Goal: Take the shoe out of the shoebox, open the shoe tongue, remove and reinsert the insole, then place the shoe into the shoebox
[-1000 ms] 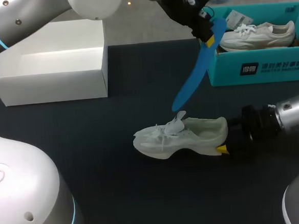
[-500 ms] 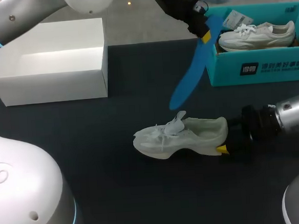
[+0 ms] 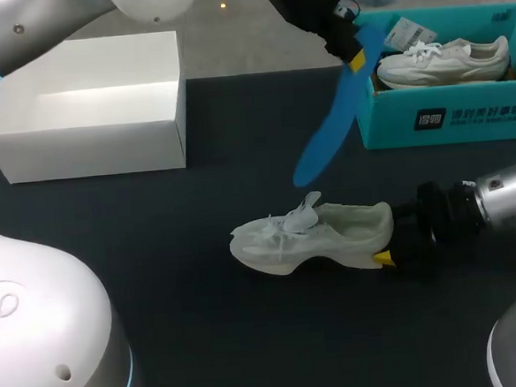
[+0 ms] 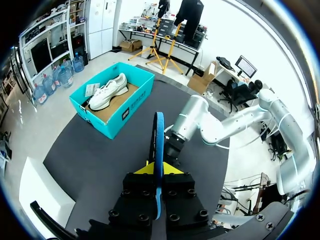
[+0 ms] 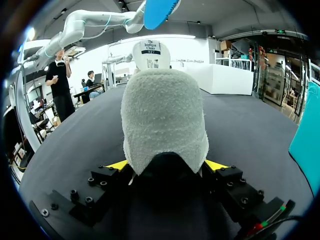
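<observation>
Left end effector (image 3: 352, 56) (image 4: 159, 170): fingers clamped on one end of a blue insole (image 3: 329, 126) (image 4: 159, 135), held in the air. The insole hangs down from it, its free end above the shoe's tongue, not touching.

Right end effector (image 3: 387, 242) (image 5: 166, 167): low at the desk (image 3: 156, 254), closed on the heel of a pale shoe (image 3: 310, 236) (image 5: 162, 115). The shoe stands upright, toe pointing away from the fingers.

Teal shoebox (image 3: 448, 118) (image 4: 125, 115) just beside the left end effector, a white sneaker (image 3: 444, 61) (image 4: 107, 92) inside. White box (image 3: 94, 125) well apart, on its other side.
</observation>
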